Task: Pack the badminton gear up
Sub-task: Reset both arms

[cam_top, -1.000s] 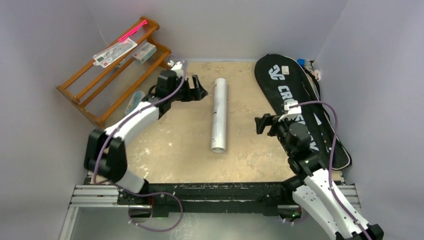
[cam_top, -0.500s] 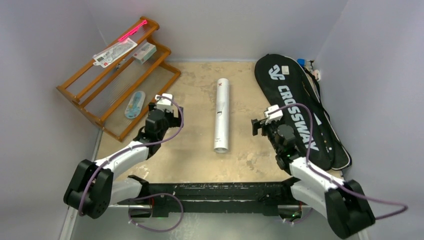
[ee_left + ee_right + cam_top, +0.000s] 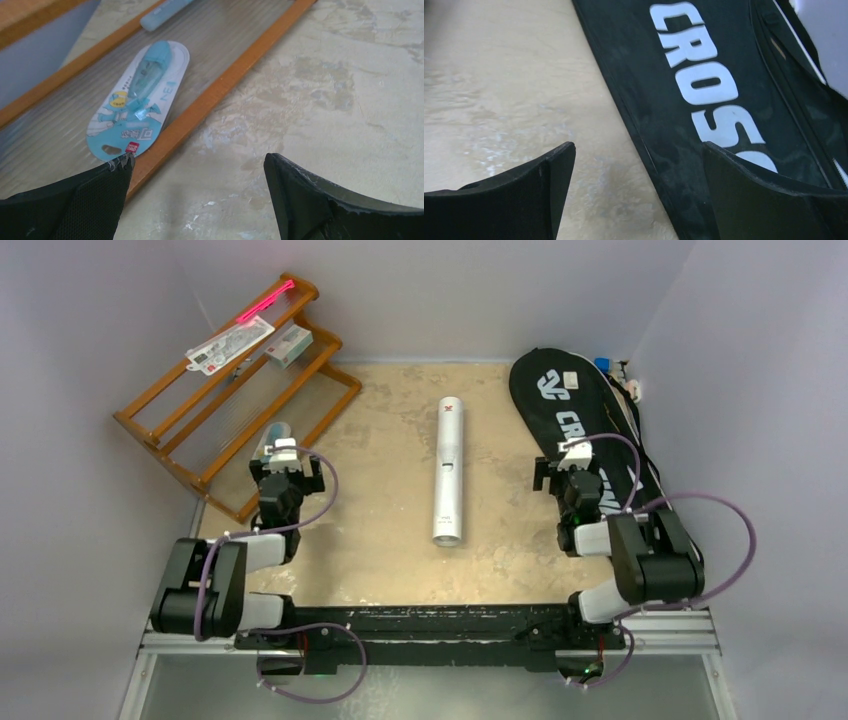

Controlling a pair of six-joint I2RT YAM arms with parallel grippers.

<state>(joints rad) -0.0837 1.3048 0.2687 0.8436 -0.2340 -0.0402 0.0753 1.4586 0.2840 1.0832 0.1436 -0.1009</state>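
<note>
Both open wide and holding nothing, the left tool (image 3: 197,167) sits just beside the orange rack's (image 3: 215,100) lower rail and the right tool (image 3: 639,152) over the black bag's (image 3: 704,115) inner edge, the white-silver tube (image 3: 447,472) lying between them mid-desk (image 3: 370,520), bare surface either side.

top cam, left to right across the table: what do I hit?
orange wooden rack → white-silver tube → black racket bag
</note>
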